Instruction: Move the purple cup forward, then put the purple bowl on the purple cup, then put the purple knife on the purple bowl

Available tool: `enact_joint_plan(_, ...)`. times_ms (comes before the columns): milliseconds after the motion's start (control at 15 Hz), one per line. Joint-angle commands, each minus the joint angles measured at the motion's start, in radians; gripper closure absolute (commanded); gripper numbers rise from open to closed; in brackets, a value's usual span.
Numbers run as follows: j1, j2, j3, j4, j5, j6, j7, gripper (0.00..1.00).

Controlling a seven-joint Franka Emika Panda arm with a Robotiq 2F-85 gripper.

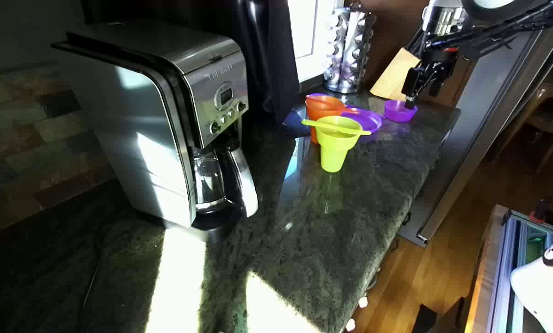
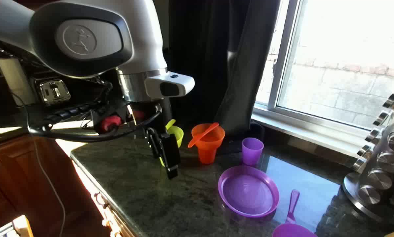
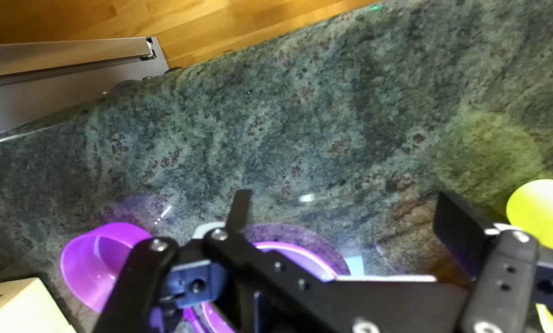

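The purple plate (image 2: 248, 192) lies flat on the stone counter (image 2: 183, 197). The purple cup (image 2: 251, 152) stands upright just beyond the plate's far rim in an exterior view; whether they touch, I cannot tell. The purple bowl (image 1: 396, 114) rests near the plate, roughly opposite to the cup. What I take to be the purple knife (image 2: 294, 199), its far end hard to make out, lies just beside the plate.

The gripper (image 3: 346, 208) hangs above the counter near the plate, its jaws spread very wide and holding nothing. As no bowl is on the cup, I judge the first step to be in hand, or the passage to the second. The next move probably calls for reaching the cup or, if it is already well placed, the bowl.

To one side of the plate, the orange bowl (image 2: 215, 140) appears to sit on the orange cup (image 2: 206, 157), with the orange knife (image 2: 202, 135) across; farther along comes the yellow-green stack (image 1: 333, 157). These could crowd a grasp at the cup. The knife block (image 1: 395, 76), farther from the plate than the bowl, may hinder there.
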Motion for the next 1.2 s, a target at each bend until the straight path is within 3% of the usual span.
enact_joint_plan(0,0.012,0.000,-0.012,0.002,-0.006,-0.003,0.004,0.00)
enact_joint_plan(267,0.012,0.000,-0.012,0.002,-0.006,-0.003,0.004,0.00)
enact_joint_plan(800,0.029,0.242,-0.088,0.316,0.106,0.020,-0.032,0.00)
enact_joint_plan(1133,0.043,0.438,-0.091,0.530,0.171,0.022,-0.035,0.00)
